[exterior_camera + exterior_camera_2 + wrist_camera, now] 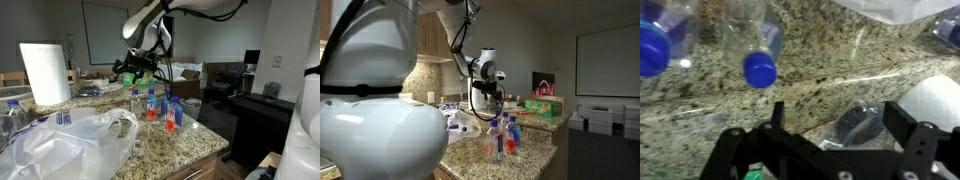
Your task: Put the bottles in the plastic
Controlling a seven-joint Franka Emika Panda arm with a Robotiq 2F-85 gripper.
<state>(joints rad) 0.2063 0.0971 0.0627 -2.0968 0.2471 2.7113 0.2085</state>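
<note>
**Entry: approach to first bottle**

- **Fingers** (777,118): spread wide, empty, touching nothing. They hang over the counter (830,80), clear of its surface.
- **Bottles** (160,108): a tight upright cluster with blue caps, some with red-orange print on their labels. They stand below the fingers and a little off to one side, apart from them. In the wrist view two blue caps, one of them (760,70), lie ahead of the fingertips.
- **Plastic bag** (75,140): crumpled and translucent, lying on the counter beyond the bottles from the fingers and well apart from them. None of the bottles in the cluster is inside it. Where its mouth opens cannot be told.
- **Paper towel roll** (45,72): upright, off to one side of the fingers. It has no part in the task.

**Step in hand (judged):** reaching for a first bottle. The task appears barely begun.

**Handling notes (judged):**
- Choose a bottle at the edge of the cluster, so that one finger comes down on open counter and not between neighbours.
- Centre the bottle between the fingers before lowering.
- Close on the body below the cap.
- Lift straight up. These light bottles stand close together and would probably tip at a sideways nudge.
</note>
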